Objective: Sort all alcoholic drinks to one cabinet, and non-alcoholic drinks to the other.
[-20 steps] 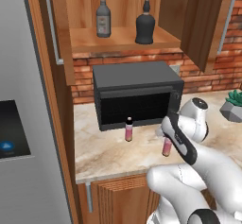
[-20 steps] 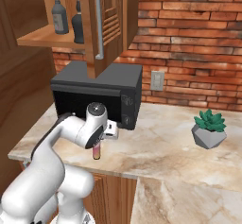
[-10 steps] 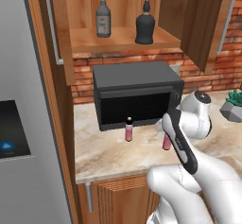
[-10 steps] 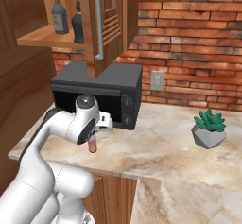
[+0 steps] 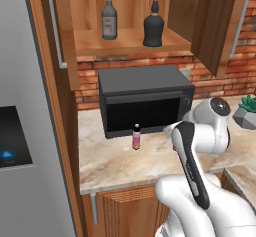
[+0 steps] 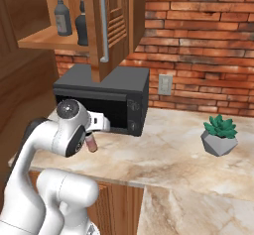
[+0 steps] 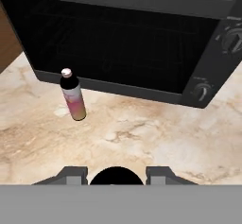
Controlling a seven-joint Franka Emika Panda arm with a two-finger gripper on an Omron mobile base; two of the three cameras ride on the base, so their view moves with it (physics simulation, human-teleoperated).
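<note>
My gripper (image 6: 93, 132) is shut on a small pink bottle (image 6: 92, 143) and holds it just above the counter in front of the microwave. Its black cap (image 7: 116, 175) sits between my fingertips (image 7: 73, 173) in the hand view. A second pink bottle (image 5: 135, 137) (image 7: 73, 96) stands on the counter by the microwave's lower left corner. Up in the open light-wood wall cabinet (image 5: 125, 41) stand the clear-grey liquor bottle with a red cap (image 5: 109, 15) (image 6: 62, 12) and the dark round-bellied bottle (image 5: 153, 23) (image 6: 82, 25).
The black microwave (image 5: 145, 101) (image 6: 106, 97) stands against the brick wall under the cabinet. The open cabinet door (image 6: 106, 26) hangs above it. A potted succulent (image 6: 220, 136) sits at the counter's right. A steel fridge (image 5: 25, 131) is at the left.
My hand has risen a little and shifted left with the pink bottle in it. The bottle on the counter and the liquor bottles have not moved.
</note>
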